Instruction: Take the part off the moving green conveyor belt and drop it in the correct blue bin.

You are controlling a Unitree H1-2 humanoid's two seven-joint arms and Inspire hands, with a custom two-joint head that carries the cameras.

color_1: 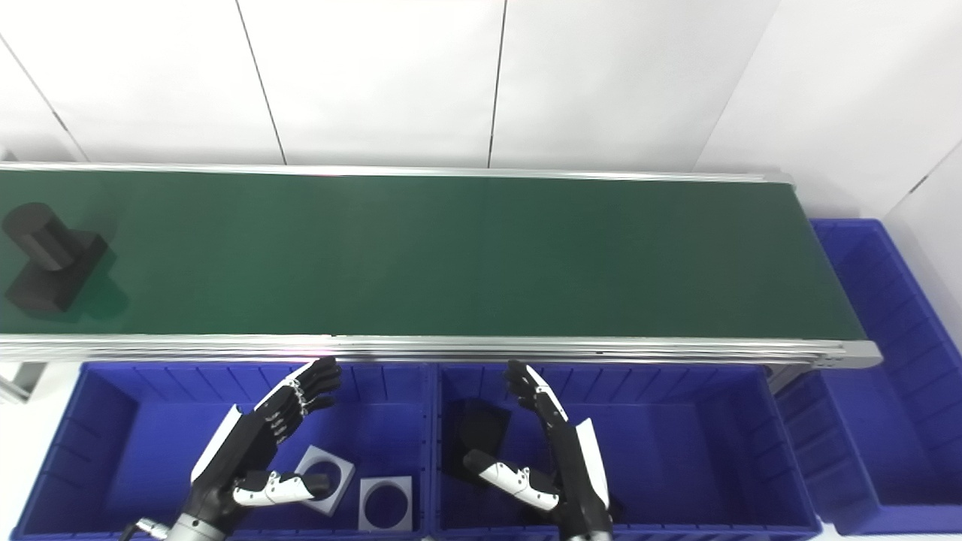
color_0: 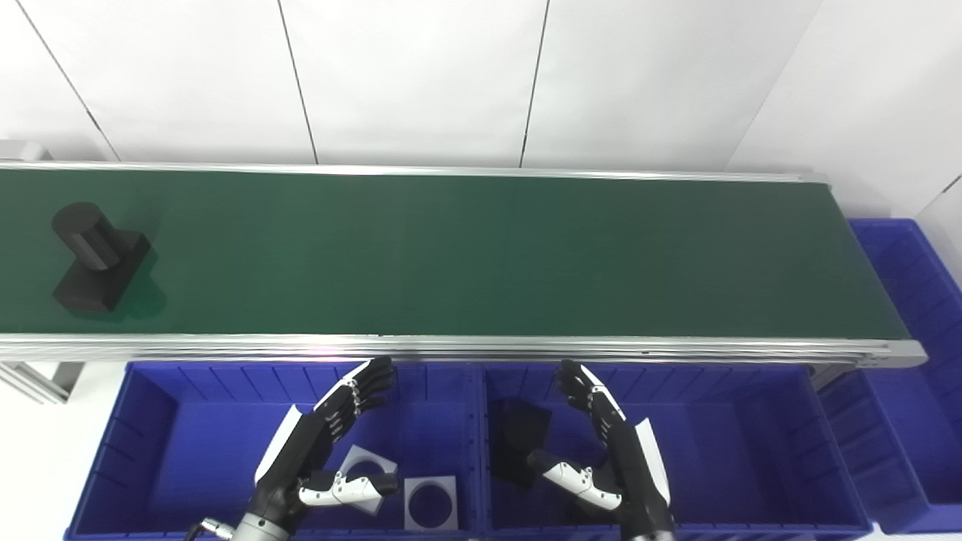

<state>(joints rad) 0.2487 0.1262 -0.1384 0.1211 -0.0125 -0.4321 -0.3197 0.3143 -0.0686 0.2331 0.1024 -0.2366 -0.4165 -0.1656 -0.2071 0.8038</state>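
You can barely make out the dark block [color_0: 518, 443] in the middle bin [color_0: 751, 451], while the black part [color_0: 96, 255] rides the belt's [color_0: 481, 255] far left, well apart from your left robot hand [color_0: 323, 443] and right robot hand [color_0: 609, 451], both spread and empty.

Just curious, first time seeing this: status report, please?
Left hand and right hand open, over the blue bins. Black part on belt, far left. Path clear.

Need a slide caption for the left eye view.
Black cylinder-on-block part rides green conveyor belt; both hands open.
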